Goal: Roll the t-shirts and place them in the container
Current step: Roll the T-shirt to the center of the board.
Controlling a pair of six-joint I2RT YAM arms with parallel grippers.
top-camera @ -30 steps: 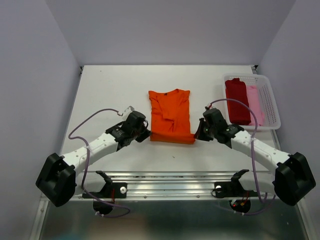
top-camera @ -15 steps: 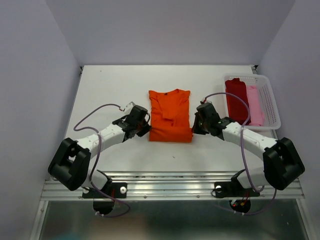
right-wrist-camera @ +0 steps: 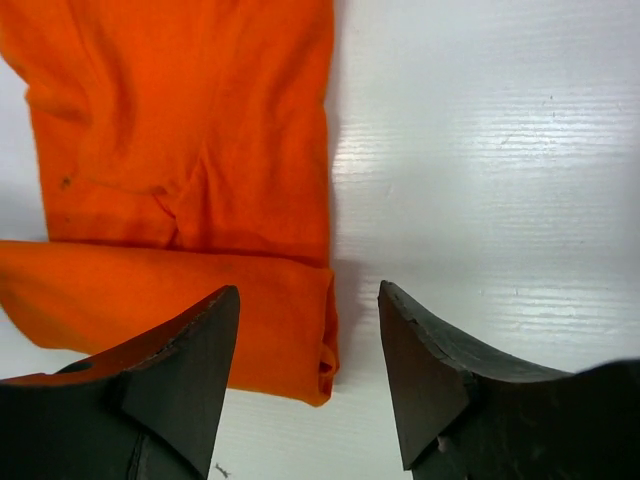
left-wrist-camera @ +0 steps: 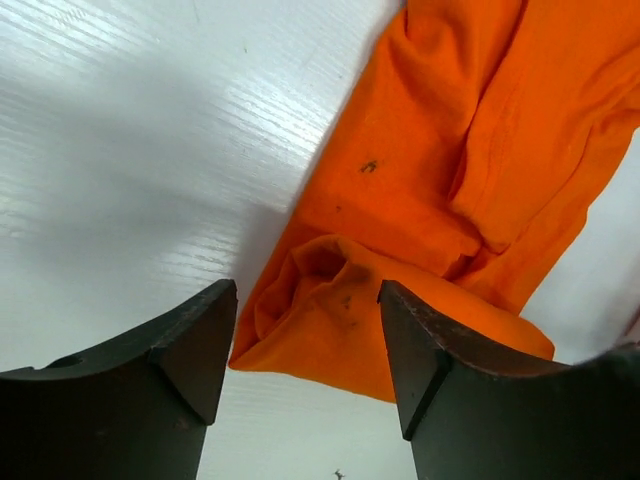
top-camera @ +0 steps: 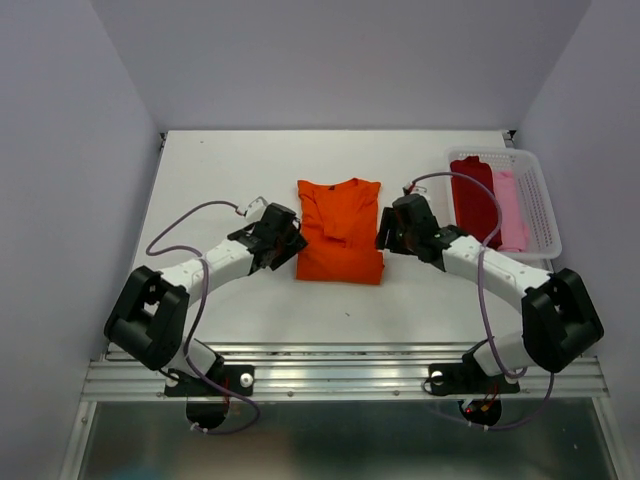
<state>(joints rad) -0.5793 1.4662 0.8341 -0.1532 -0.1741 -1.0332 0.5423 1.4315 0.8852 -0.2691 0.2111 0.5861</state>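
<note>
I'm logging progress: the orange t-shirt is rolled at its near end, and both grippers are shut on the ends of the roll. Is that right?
Not quite. The orange t-shirt is rolled at its near end, but both grippers are open: the wrist views show the left gripper and the right gripper with jaws apart, gripping nothing.
</note>
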